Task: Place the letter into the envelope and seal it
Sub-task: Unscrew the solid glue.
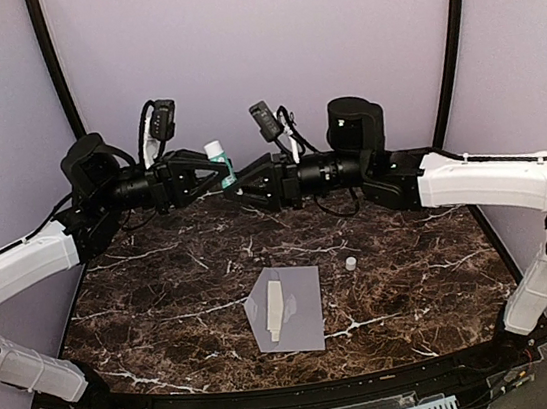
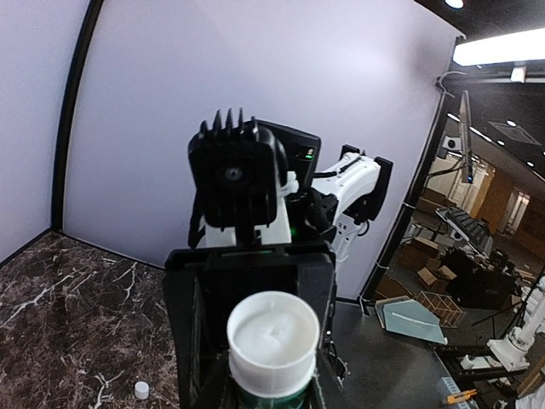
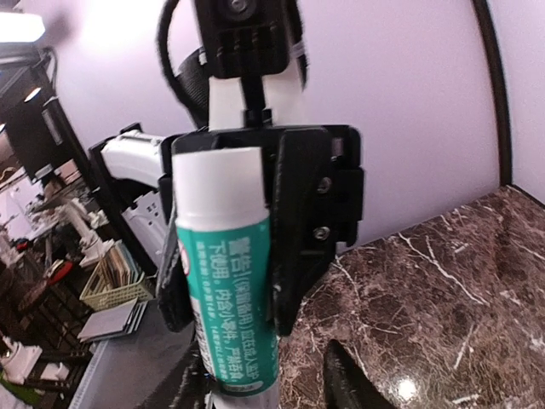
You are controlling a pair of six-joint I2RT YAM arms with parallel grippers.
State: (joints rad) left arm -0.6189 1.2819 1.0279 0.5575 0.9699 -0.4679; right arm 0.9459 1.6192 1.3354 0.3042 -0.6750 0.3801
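Teal-labelled and white-topped, the glue stick stands upright in the air at the 12 o'clock end of the marble table. The left gripper is clamped round its middle. The right gripper meets it from the other side, its fingers flanking the stick's foot. A sliver of gap shows on one side, so I cannot tell whether they pinch it. The envelope lies flat well apart from both, toward 6 o'clock from the jaws and down on the table, with its long axis running roughly 12 to 6. What looks like its flap juts out at 9 o'clock, on the left arm's side. The folded white letter rests along that flap edge, and I cannot tell whether it is tucked in. By my reckoning, the stick-holding arm is slightly the farther from the flap. A small white cap sits at about 2 o'clock of the envelope.
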